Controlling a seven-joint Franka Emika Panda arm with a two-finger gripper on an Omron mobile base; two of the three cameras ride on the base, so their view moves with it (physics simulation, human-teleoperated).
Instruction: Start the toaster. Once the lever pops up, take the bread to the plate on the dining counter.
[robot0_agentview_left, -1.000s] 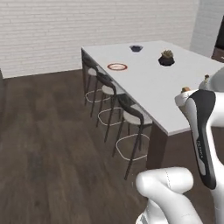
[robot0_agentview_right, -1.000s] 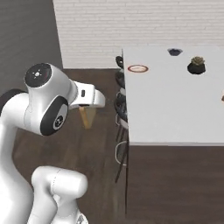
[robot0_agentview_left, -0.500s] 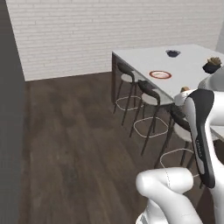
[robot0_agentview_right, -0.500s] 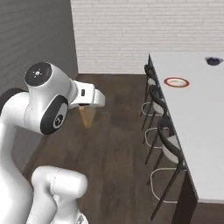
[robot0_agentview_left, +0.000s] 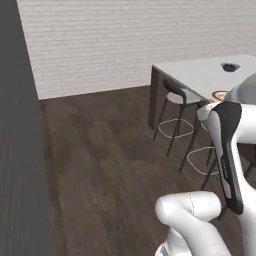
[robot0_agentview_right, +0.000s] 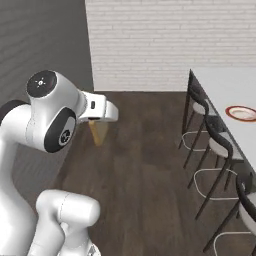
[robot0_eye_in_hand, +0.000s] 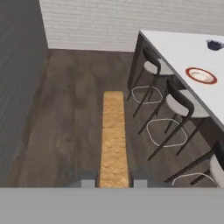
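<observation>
Two small dark finger tips of the gripper (robot0_eye_in_hand: 113, 183) sit at the bottom of the hand view, clamped together on the bread (robot0_eye_in_hand: 113, 138), a tan slice seen edge-on that runs straight away from the hand above the dark wood floor (robot0_eye_in_hand: 74, 113). From the right base view, the white arm reaches out from its big round joint, and the same bread (robot0_agentview_right: 98, 131) hangs below the hand, its darker crust edge running down its left side, held well above the boards.

Beyond the bread, to the right, a row of dark bar stools (robot0_eye_in_hand: 179, 105) with pale seats stands along the side of the dining counter (robot0_eye_in_hand: 183, 48), a wide white slab on a dark base. On that white top lies the plate (robot0_eye_in_hand: 201, 75), round with an orange-red rim and pale centre, well apart from the held bread. Farther along the counter sits a small dark bowl (robot0_eye_in_hand: 213, 44).

Farthest off, a white brick wall (robot0_eye_in_hand: 131, 22) closes the room, with a grey panel (robot0_eye_in_hand: 19, 87) running down the left side.
</observation>
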